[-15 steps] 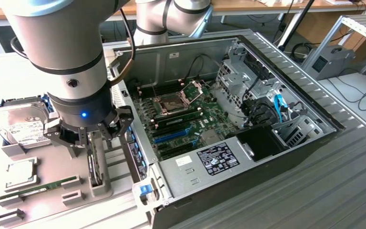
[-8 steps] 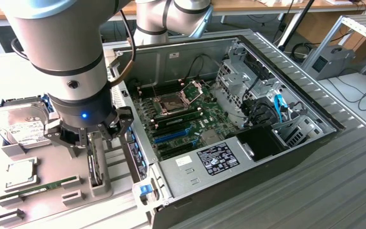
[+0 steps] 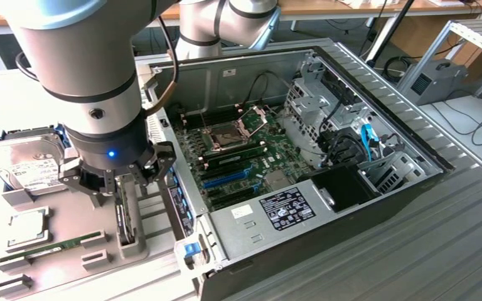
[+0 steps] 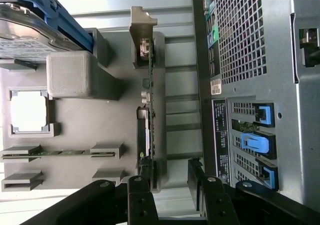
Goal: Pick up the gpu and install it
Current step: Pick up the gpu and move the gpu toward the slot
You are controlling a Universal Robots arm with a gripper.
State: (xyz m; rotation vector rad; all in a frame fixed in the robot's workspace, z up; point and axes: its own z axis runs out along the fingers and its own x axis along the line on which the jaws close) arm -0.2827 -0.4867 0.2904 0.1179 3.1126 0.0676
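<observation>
- Farthest from the computer case [image 3: 233,81], the hard drive [image 3: 25,168] and memory stick [image 3: 53,246] lie in the grey holder [image 3: 73,213]. Neither is my target.
- Just beside the case's outer wall, the gpu [image 4: 148,110] stands on edge in its slot.
- My claw [image 3: 120,182] hangs above it, fingers partly open, gripping nothing.
- The card looks nearer one finger than the other, so I could hit its top edge going down, or tilt it in the slot when closing.
</observation>
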